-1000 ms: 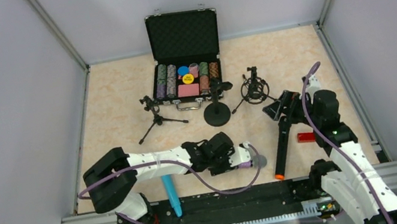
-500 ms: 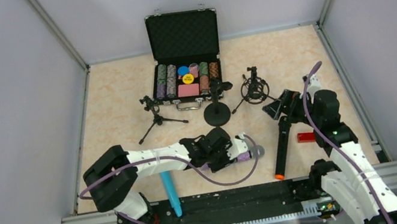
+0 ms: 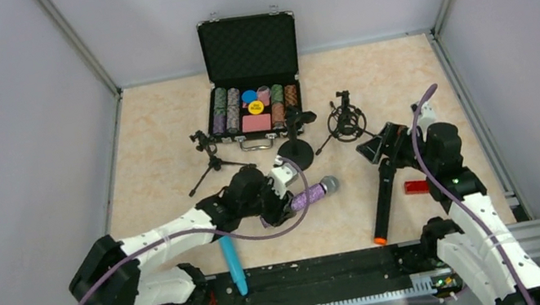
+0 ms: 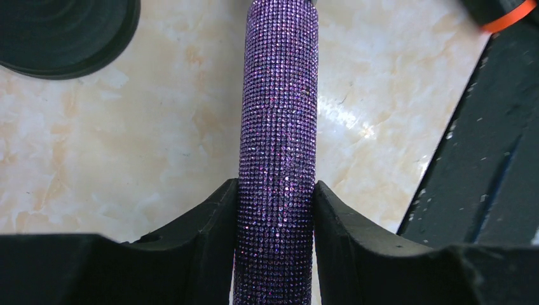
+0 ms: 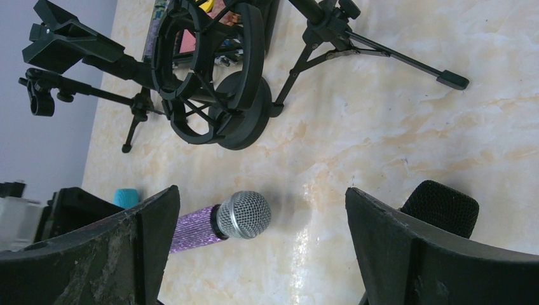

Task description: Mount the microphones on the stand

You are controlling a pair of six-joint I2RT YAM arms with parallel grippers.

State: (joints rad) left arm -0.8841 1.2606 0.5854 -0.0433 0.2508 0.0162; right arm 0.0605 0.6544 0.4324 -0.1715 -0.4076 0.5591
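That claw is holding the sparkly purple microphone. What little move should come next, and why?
Probably lower the purple microphone back to the table and let go to regrip it: the left claw is shut on its handle, and no stand holds a microphone yet.

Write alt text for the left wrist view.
A glittery purple microphone runs up the frame's centre, clamped between the two black fingers of the left pincer. Behind it is a pale marbled tabletop, with a round black stand base at top left and an orange tip at top right.
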